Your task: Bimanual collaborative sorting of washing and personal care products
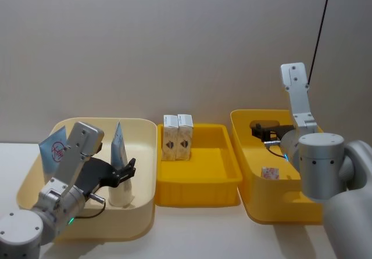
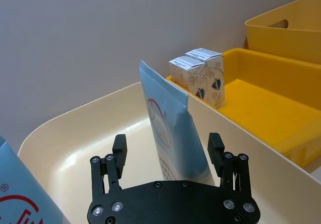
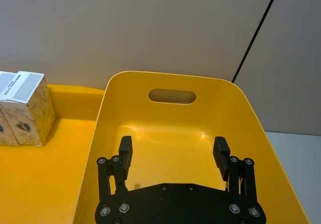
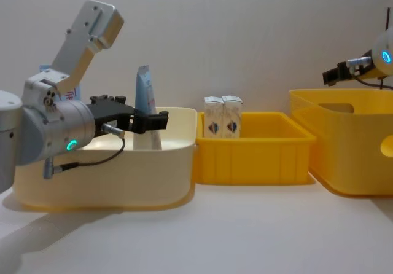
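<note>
- left gripper [image 2: 168,151] is hanging inside the cream tub [image 1: 145,154], which is sitting just to the left of the middle yellow tub [image 1: 197,196]; its fingers [image 2: 119,151] are standing wide apart and gripping nothing.
- pale blue tube [image 2: 170,123] is standing upright between those fingers, broad end down and flat tapered end up, with a gap showing on each side in the left wrist view; it is sitting in the part of the cream tub nearer the middle yellow tub.
- pale blue red-marked container [image 1: 53,148] is standing in the same cream tub, at the side farther from the middle yellow tub.
- small pack [image 1: 269,172], white with red marks, is lying on the floor of the deep yellow tub [image 1: 244,154], which is sitting just to the right of the middle yellow tub.
- right gripper [image 3: 173,153] is hovering over that deep yellow tub, jaws spread wide and empty, farther back than the small pack.
- two white cartons [image 1: 185,136] are standing side by side, touching each other, at the far left corner of the middle yellow tub.
</note>
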